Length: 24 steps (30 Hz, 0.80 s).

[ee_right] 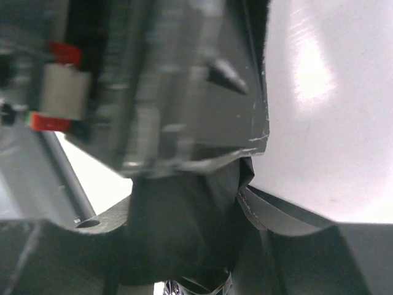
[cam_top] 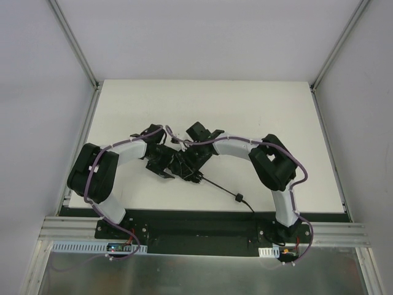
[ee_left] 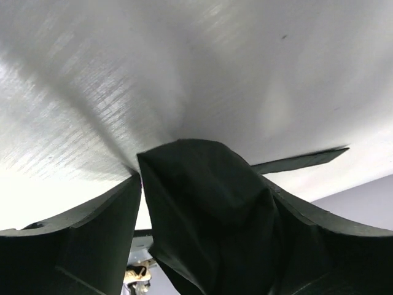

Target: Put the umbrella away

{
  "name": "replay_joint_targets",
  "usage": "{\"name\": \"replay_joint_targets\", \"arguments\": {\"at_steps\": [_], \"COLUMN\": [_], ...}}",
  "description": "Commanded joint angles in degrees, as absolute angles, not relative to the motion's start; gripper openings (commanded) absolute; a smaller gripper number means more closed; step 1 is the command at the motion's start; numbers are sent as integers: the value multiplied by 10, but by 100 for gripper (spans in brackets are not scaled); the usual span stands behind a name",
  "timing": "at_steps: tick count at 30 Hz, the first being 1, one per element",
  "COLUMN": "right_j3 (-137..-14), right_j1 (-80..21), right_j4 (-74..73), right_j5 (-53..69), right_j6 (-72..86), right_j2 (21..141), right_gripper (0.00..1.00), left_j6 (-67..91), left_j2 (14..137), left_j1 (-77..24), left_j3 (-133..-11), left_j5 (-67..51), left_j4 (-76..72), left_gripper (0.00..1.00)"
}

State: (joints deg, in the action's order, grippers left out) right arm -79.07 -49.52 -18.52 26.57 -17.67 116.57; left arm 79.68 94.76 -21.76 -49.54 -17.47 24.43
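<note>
The black folding umbrella [cam_top: 184,165] lies in the middle of the white table, its fabric bunched between the two arms. Its thin shaft [cam_top: 218,185] runs toward the near right and ends in the small knob handle [cam_top: 238,197]. My left gripper [cam_top: 167,161] comes in from the left and is part open around a fold of the black fabric [ee_left: 209,209]. My right gripper [cam_top: 195,161] comes in from the right and is shut on the fabric [ee_right: 184,233]. The left gripper's body [ee_right: 153,86] fills the upper left of the right wrist view.
The white table [cam_top: 258,110] has metal rails along its left and right sides. Grey walls stand close on both sides and behind. The arm bases sit on a black plate [cam_top: 202,230] at the near edge.
</note>
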Motion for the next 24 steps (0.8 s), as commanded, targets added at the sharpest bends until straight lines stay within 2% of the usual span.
{"name": "replay_joint_targets", "arguments": {"at_steps": [1, 5, 8, 10, 13, 14, 16, 17, 20, 24], "right_j3": [-795, -809, -819, -821, -832, -836, -835, -833, -803, -749], "right_j1": [-437, -410, -397, -391, -390, -389, -388, -388, -381, -372], "right_j4": [-220, -200, -191, -189, -203, -212, -218, -225, -212, -173], "right_j5": [447, 556, 605, 622, 628, 616, 581, 565, 496, 448], "right_j6": [-129, -80, -51, -38, -34, -38, -37, -40, -49, -48], "right_j2": [1262, 1295, 1317, 1330, 1341, 1338, 1325, 1313, 1256, 1174], "right_gripper": [0, 0, 0, 0, 0, 1, 28, 36, 69, 74], "left_j6": [752, 756, 757, 756, 762, 765, 775, 778, 794, 802], "left_j2": [928, 929, 936, 937, 936, 936, 933, 929, 926, 925], "left_j1": [-224, -233, -235, -235, -235, -235, -235, -236, -236, -236], "left_j3": [-458, -454, -456, -454, -445, -442, -438, -437, -433, -434], "left_j5": [-148, -149, -149, -144, -148, -149, -150, -144, -147, -149], "left_j4": [247, 229, 227, 227, 220, 218, 216, 216, 216, 218], "left_gripper": [71, 68, 59, 42, 8, 3, 0, 0, 0, 0]}}
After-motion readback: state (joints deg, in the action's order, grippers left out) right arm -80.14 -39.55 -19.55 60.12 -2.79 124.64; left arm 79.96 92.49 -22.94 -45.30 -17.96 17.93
